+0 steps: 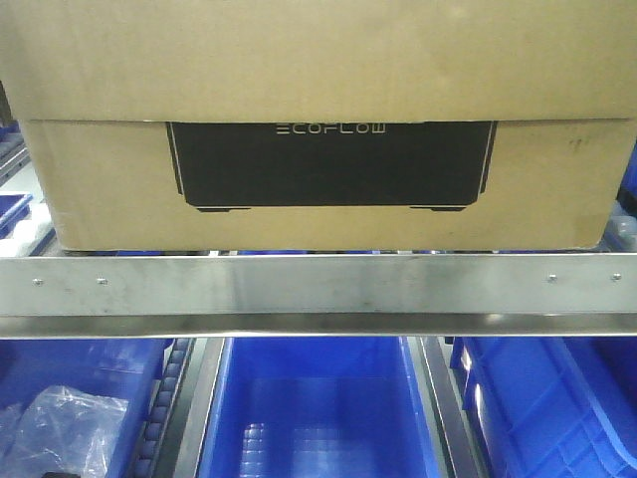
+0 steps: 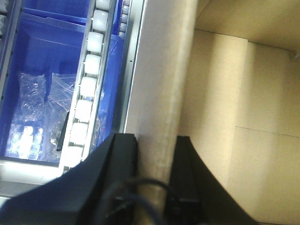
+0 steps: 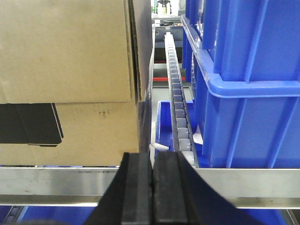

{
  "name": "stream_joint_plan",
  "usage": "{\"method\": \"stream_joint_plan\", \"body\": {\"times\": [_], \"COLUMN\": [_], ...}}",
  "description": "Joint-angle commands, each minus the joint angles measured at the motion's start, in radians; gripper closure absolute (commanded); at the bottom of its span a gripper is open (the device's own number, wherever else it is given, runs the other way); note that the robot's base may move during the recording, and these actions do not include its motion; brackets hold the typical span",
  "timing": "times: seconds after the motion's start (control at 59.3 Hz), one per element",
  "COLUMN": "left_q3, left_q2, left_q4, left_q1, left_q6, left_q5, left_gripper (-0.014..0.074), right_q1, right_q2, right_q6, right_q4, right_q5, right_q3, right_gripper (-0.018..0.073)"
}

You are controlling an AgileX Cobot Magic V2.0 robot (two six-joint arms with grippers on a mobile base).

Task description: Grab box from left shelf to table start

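The box [image 1: 100,179] is a wide brown carton with a black ECOFLOW panel. It sits on the left shelf behind the silver front rail [image 1: 318,284]. In the left wrist view my left gripper [image 2: 156,154] is shut on the box's left edge, a grey-brown band filling the gap between the black fingers, with cardboard [image 2: 234,93] to its right. My right gripper [image 3: 153,159] is shut with nothing in it. It hangs in front of the rail [image 3: 56,180], level with the box's right corner [image 3: 70,51]. The table is out of view.
Blue bins [image 1: 318,408] fill the level below the rail; the left one holds a plastic bag [image 1: 60,428]. Roller tracks [image 2: 86,84] run beside the box. A tall blue bin [image 3: 243,93] stands right of a roller track [image 3: 178,108], close to the box.
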Motion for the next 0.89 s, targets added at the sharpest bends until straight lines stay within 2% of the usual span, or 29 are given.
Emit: {"method": "stream_joint_plan", "body": {"times": [0.0,0.067,0.236,0.421,0.573,0.725,0.876], "left_q3": [-0.025,-0.025,-0.025,-0.025,-0.025,-0.025,-0.025], "left_q2": [-0.040,-0.040,-0.040,-0.040,-0.040,-0.040,-0.040], "left_q4": [-0.024,-0.024,-0.024,-0.024,-0.024,-0.024,-0.024], "left_q1": [-0.002,-0.002,-0.002,-0.002,-0.002,-0.002,-0.002], "left_q6": [-0.061,-0.061,-0.061,-0.061,-0.061,-0.061,-0.061], "left_q5": [0.003,0.004,0.004,0.004,0.006,0.035,0.035], "left_gripper": [0.0682,0.0682,0.0682,0.0682,0.0682,0.0682,0.0682], "right_q1": [-0.002,-0.002,-0.002,-0.002,-0.002,-0.002,-0.002], "right_q2": [-0.003,-0.002,0.034,0.157,0.197,0.218,0.357], "right_q6": [-0.003,0.006,-0.010,-0.014,-0.015,-0.078,-0.077], "right_q4": [-0.002,0.024,0.014,0.045,0.118,0.116,0.108], "right_q5": [-0.119,-0.078,0.150,0.474,0.498,0.509,0.591], "right_q3": [-0.003,-0.025,-0.173,-0.377,-0.417,-0.472,-0.643], "right_gripper": [0.0505,0.0505,0.0505,0.0505,0.0505,0.0501,0.0501]}}
